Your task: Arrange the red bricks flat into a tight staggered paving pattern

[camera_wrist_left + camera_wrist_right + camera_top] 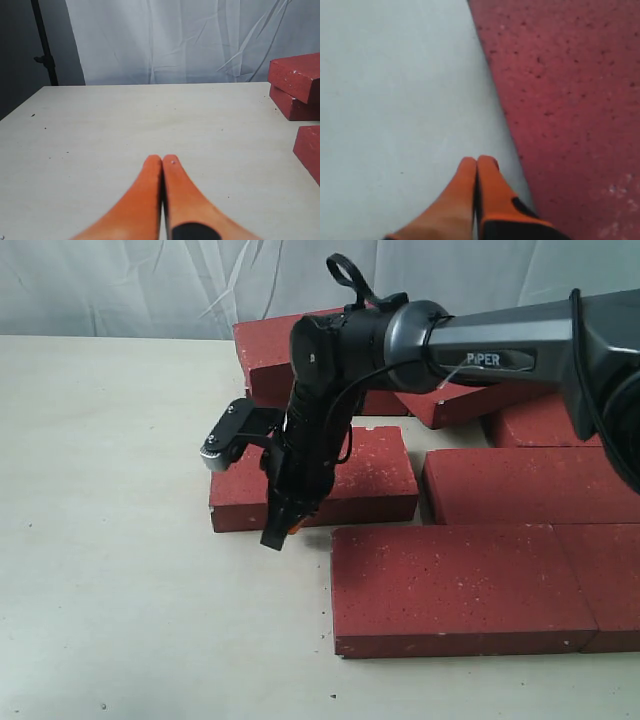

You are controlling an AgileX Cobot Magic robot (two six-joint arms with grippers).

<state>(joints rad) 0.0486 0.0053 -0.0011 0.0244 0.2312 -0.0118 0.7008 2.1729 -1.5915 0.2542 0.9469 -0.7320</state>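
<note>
On the table (120,590), red bricks (450,590) lie half paved. The right gripper (278,533), fingers together, stands beside 1 loose brick (375,475), likely nudging; next, push it snug. The left gripper (162,161) is likewise closed, empty.

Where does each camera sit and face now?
Exterior: off the arms, looking down on the table and red bricks; right arm reaches in.
Left wrist: along the shut left gripper, across table toward a curtain.
Right wrist: down past the shut right gripper at a brick edge.
Shared: right gripper, in exterior and right wrist.
</note>
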